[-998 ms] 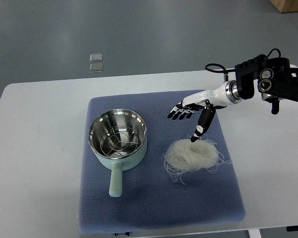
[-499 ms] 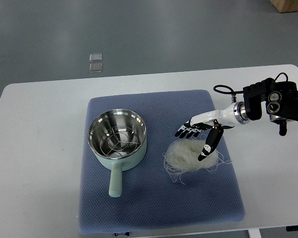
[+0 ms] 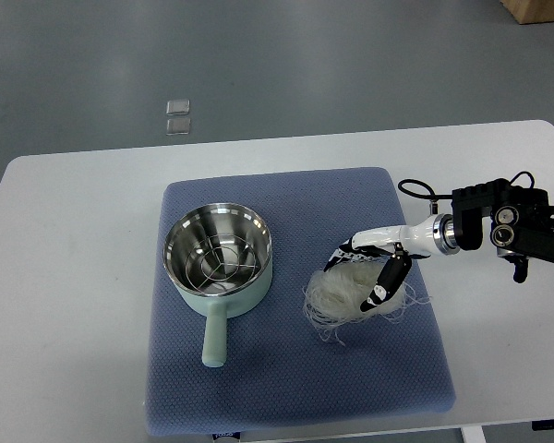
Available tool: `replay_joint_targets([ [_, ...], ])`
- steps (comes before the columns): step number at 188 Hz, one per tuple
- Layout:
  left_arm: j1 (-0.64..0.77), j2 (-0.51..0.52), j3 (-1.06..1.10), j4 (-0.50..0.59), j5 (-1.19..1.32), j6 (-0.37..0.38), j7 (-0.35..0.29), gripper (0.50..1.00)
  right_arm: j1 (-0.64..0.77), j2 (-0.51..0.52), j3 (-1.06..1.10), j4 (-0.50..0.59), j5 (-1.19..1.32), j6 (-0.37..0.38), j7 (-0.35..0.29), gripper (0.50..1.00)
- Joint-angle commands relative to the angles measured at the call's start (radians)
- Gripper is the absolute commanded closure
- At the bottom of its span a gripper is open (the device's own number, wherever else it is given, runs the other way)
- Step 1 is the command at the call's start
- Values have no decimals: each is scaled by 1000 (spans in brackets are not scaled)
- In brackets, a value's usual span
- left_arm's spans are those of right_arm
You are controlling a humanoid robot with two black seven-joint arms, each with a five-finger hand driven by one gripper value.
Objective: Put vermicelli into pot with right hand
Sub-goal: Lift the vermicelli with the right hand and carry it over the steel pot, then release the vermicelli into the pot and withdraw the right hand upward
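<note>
A pale green pot [image 3: 219,263] with a steel inside and a wire rack stands on the left of the blue mat [image 3: 295,388], handle toward the near edge. A white bundle of vermicelli [image 3: 343,297] lies on the mat to the pot's right. My right hand [image 3: 358,274] rests down on the bundle, four fingers on its far side and the thumb [image 3: 382,284] on its right side. The fingers are curled over the top of the bundle and are closing on it. The left arm is out of view.
The mat lies on a white table [image 3: 74,277]. My right forearm [image 3: 499,228] with its black housing and cable reaches in over the table's right side. Two small clear squares [image 3: 177,116] lie on the grey floor beyond the table.
My right hand has come down and toward the near side, from above the mat's far right onto the vermicelli. The fingers now touch the bundle. The pot has not moved.
</note>
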Motion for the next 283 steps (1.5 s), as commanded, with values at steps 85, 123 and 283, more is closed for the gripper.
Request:
replay_joint_targets([
  [85, 0, 0, 2, -1, 0, 0, 0, 500, 202, -128, 126, 21, 60, 26, 119, 1000],
  [123, 0, 0, 2, -3, 1, 0, 0, 500, 445, -133, 96, 32, 188, 41, 114, 1000],
  [283, 0, 0, -2, 7, -2, 0, 0, 500, 385, 560, -114, -408, 70, -55, 111, 1000],
])
